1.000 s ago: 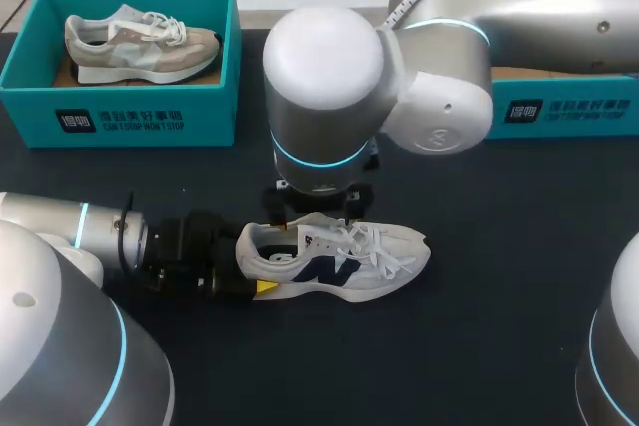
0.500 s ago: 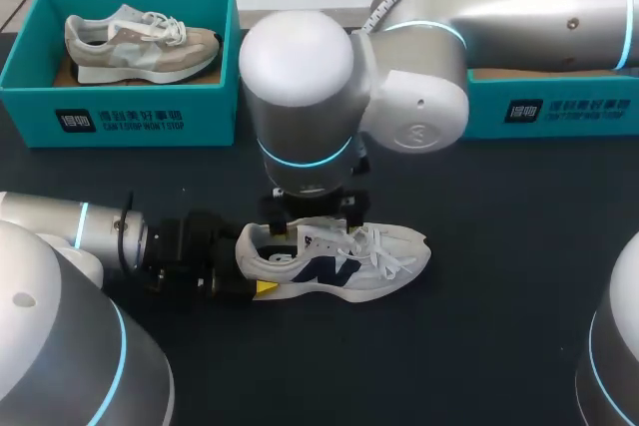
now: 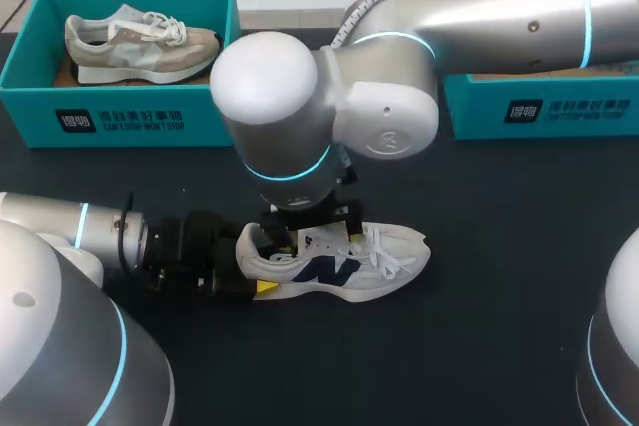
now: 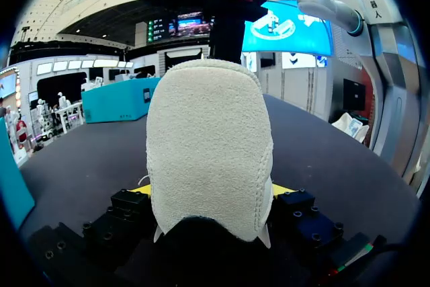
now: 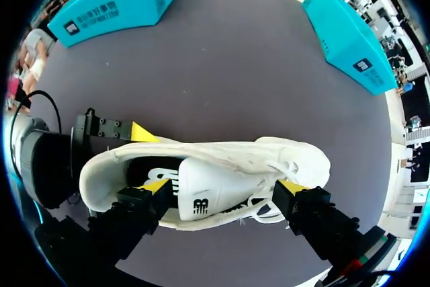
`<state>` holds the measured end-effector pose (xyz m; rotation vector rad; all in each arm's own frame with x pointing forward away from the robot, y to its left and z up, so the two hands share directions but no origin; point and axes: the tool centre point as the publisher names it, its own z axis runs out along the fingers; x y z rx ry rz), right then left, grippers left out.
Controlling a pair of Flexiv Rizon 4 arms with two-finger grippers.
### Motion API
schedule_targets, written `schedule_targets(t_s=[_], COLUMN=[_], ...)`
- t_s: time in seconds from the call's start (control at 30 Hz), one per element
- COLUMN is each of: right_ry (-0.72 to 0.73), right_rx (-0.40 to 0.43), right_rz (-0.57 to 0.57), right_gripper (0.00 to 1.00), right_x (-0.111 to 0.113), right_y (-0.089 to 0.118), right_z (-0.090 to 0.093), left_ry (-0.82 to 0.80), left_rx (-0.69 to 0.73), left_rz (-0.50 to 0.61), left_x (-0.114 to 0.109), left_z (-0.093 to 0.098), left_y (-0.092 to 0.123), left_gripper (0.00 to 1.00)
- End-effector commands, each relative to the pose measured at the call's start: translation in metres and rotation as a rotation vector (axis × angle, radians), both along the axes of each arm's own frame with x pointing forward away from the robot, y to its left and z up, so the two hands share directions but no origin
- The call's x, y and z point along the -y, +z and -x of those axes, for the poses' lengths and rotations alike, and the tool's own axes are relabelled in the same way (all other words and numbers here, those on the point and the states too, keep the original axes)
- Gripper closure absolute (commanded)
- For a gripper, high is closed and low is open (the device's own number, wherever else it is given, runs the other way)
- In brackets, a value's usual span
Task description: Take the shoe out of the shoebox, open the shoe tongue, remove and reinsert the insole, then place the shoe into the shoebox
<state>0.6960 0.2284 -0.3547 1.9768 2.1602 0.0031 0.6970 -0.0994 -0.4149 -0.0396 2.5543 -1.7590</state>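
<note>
1. The shoe (image 3: pixel 339 264), white with a dark side logo, stands on its sole on the dark table (image 3: pixel 499 296). Its toe points toward the right arm's side, and it is outside both boxes.
2. The left gripper (image 3: pixel 252 276) lies low along the table at the shoe's heel (image 4: pixel 208 146). In the left wrist view the heel fills the gap between its fingers, with a yellow tip against each side. The jaws are clamped on the shoe.
3. The right gripper (image 5: pixel 225 189) hangs over the shoe from above. In the head view the arm's big joint hides part of the shoe's far side.
4. The right gripper's jaws are spread wide. One fingertip (image 5: pixel 153 187) sits over the opening near the heel, and the other is beside the laces (image 5: pixel 269 166). The tongue (image 5: pixel 201 196) lies between the two, and neither finger is seen pinching it.
5. The left box (image 3: pixel 210 117), teal, sits at the table's far left corner. It holds a beige shoe (image 3: pixel 140 42) standing on its sole.
6. The right box (image 3: pixel 544 107), also teal, sits on the far side at the right, partly behind the right arm. Its inside is hidden.
</note>
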Motion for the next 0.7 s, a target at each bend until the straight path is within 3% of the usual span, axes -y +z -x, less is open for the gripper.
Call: schedule_targets(t_s=[0.03,0.23,0.27,0.3,0.33,0.5,0.6,0.63,0.7], right_ry=[-0.525,-0.54,-0.541,-0.548,-0.553,-0.565,-0.562,-0.551,-0.542], right_rx=[0.086,0.089,0.085,0.094,0.098,0.123,0.141,0.142,0.161], right_rz=[0.168,0.246,0.263,0.271,0.276,0.27,0.247,0.223,0.166], right_gripper=[0.0,0.0,0.14,0.36,0.48,0.6,0.82,0.98,1.0], right_x=[-0.002,0.017,0.02,0.021,0.023,0.024,0.02,0.017,0.012], right_y=[-0.008,0.003,0.006,0.009,0.013,0.031,0.039,0.039,0.037], right_z=[0.002,0.0,0.0,0.001,0.003,0.011,0.017,0.018,0.02], left_ry=[0.001,0.001,0.001,0.001,0.001,0.001,0.001,0.001,0.001], left_rx=[0.0,0.0,0.0,0.0,0.0,0.0,0.0,0.0,0.0], left_rz=[-0.002,-0.002,-0.002,-0.002,-0.002,-0.002,-0.002,-0.002,-0.002], left_x=[-0.001,-0.001,-0.001,-0.001,-0.001,-0.001,-0.001,-0.001,-0.001], left_z=[0.002,0.002,0.002,0.002,0.002,0.002,0.002,0.002,0.002], left_y=[-0.001,-0.001,-0.001,-0.001,-0.001,-0.001,-0.001,-0.001,-0.001], left_gripper=[1.0,1.0,1.0,1.0,1.0,1.0,1.0,1.0,1.0])
